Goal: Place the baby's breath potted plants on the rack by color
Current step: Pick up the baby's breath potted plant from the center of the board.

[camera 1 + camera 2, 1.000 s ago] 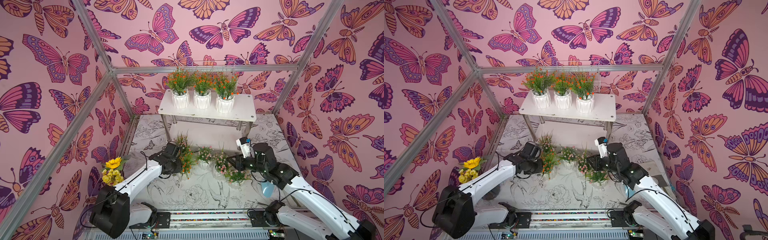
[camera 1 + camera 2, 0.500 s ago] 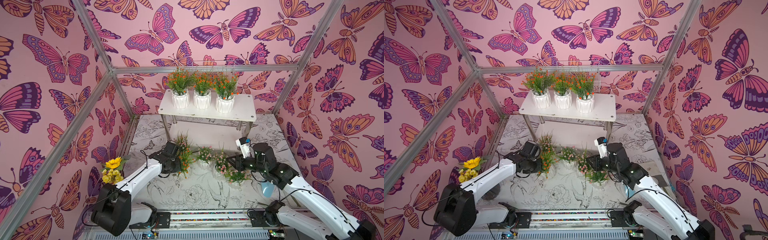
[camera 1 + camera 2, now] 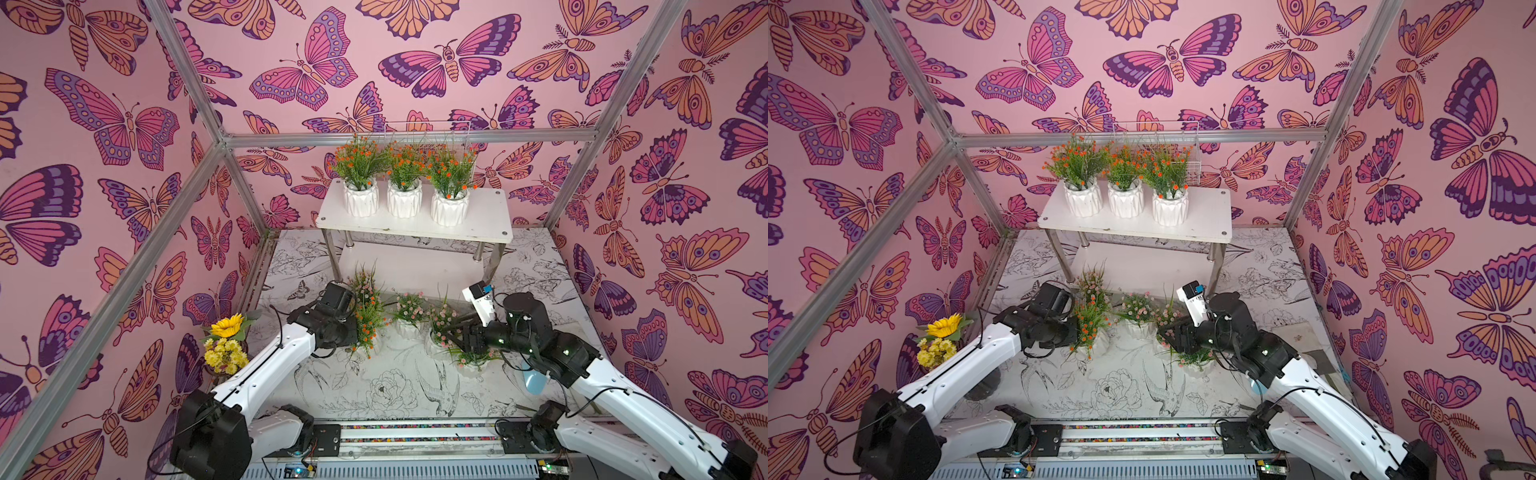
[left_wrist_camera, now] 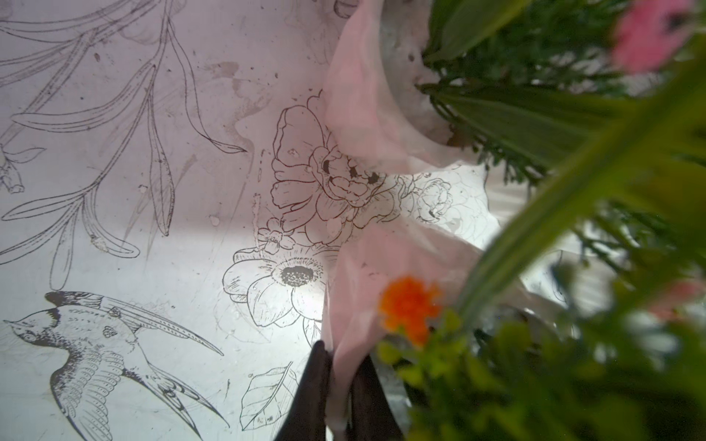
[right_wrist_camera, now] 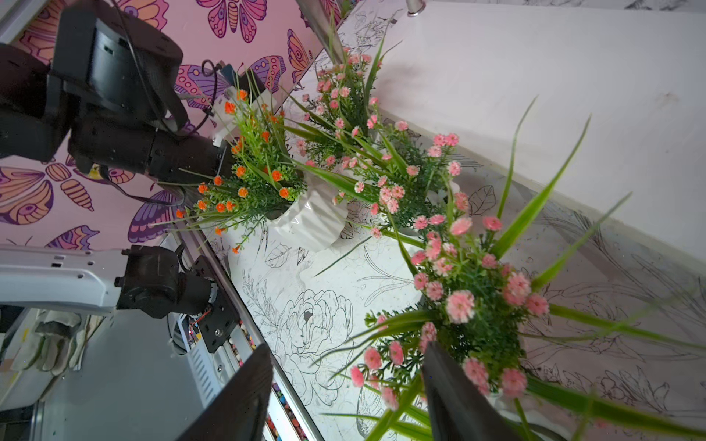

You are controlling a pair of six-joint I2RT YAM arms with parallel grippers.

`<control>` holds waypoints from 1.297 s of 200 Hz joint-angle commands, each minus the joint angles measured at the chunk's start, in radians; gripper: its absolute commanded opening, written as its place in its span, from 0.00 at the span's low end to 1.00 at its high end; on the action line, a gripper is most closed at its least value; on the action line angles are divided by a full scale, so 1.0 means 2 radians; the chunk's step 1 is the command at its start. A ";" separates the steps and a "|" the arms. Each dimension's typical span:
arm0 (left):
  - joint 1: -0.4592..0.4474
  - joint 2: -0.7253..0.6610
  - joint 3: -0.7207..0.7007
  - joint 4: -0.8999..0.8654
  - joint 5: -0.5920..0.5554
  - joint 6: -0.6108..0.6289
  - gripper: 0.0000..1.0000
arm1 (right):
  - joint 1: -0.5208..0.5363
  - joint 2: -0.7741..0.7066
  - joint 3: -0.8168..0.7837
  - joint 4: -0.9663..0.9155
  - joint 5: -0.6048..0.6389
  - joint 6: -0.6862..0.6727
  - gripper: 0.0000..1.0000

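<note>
Three orange baby's breath potted plants point(image 3: 404, 195) stand in a row on the rack's point(image 3: 484, 226) top board in both top views. My left gripper point(image 4: 340, 349) is shut on the white pot rim point(image 4: 357, 282) of another orange plant point(image 3: 368, 326) low at the table's middle; I cannot tell whether the pot touches the table. Several pink plants point(image 3: 409, 307) stand beside it on the table. My right gripper point(image 5: 348, 345) is open, and sprigs of a pink plant point(image 5: 470, 305) reach between its fingers. It is not gripping anything.
A yellow sunflower bouquet point(image 3: 226, 343) stands at the table's left edge. A white wire basket point(image 3: 428, 133) hangs on the back wall behind the rack. The rack's lower board point(image 3: 411, 259) lies bare. A pale blue object point(image 3: 534, 380) sits under my right arm.
My right gripper has opened wide beside the pink plant. My left gripper has closed down on the orange plant's pot rim. Both arms have barely moved.
</note>
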 commanded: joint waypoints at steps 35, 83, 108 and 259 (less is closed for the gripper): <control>0.003 -0.031 0.058 -0.065 0.039 0.032 0.00 | 0.093 0.002 0.003 0.039 0.088 -0.055 0.94; 0.003 -0.048 0.088 -0.107 0.068 0.055 0.00 | 0.185 0.045 -0.017 0.117 0.162 -0.094 0.99; 0.000 -0.054 0.102 -0.123 0.080 0.064 0.00 | 0.206 0.077 -0.018 0.149 0.174 -0.119 0.99; -0.088 -0.016 0.138 -0.123 0.056 0.053 0.00 | 0.238 0.199 0.019 0.222 0.148 -0.173 0.99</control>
